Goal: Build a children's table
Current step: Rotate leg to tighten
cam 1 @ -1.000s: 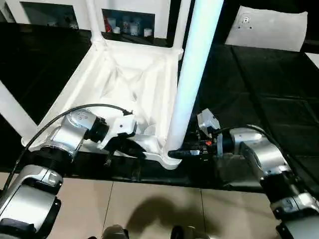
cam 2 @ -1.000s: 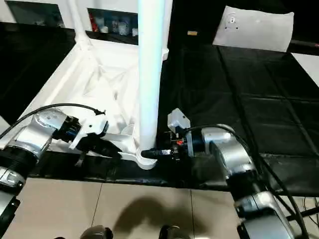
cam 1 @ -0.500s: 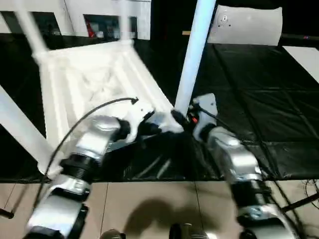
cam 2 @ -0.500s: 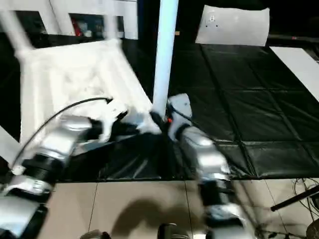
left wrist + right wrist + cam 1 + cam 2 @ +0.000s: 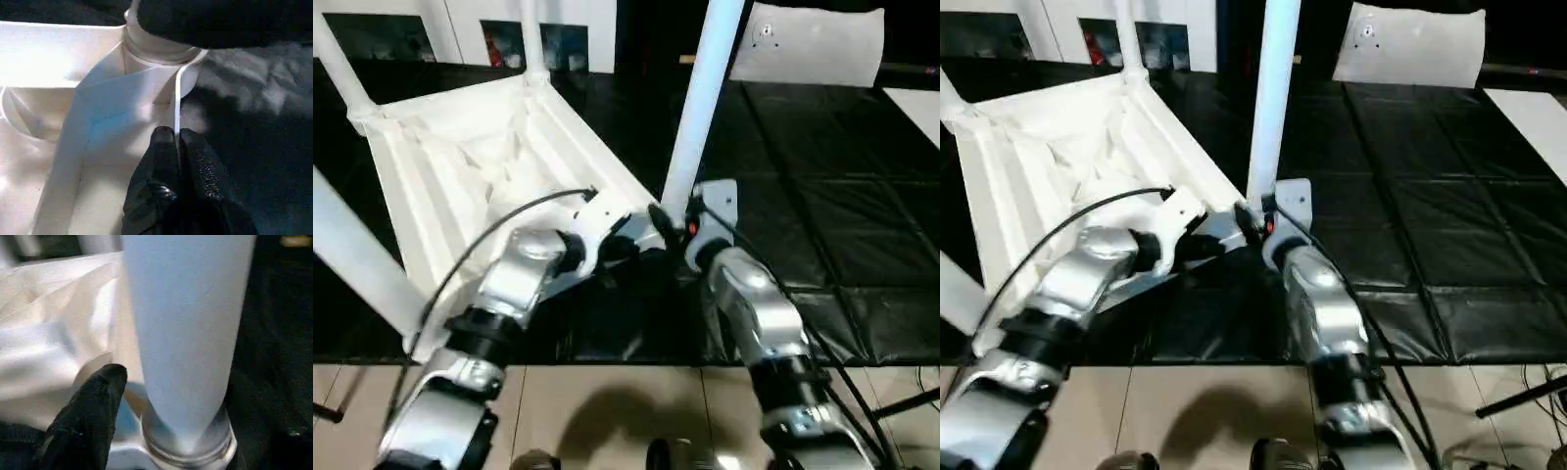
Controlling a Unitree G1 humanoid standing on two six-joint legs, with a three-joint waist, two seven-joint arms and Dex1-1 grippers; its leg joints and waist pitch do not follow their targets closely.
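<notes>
L wrist: left tool (image 5: pixel 177 142) pinching table (image 5: pixel 63 68) rim edge.

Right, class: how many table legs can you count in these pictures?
4 legs. One stands in the nearest corner socket of the table top, one at its far corner, one at its upper-left corner, one slants across the left edge.

**Black mat, white cabinet and a loose panel**

A black padded mat (image 5: pixel 822 196), creased and seamed into squares, covers the work surface, ending just short of a beige tiled floor (image 5: pixel 607 411). At the far edge stands a white cabinet (image 5: pixel 460 24) whose glass doors show small items inside. A flat white panel (image 5: pixel 808 44) with a small round fitting lies on the mat's far right side.
</notes>
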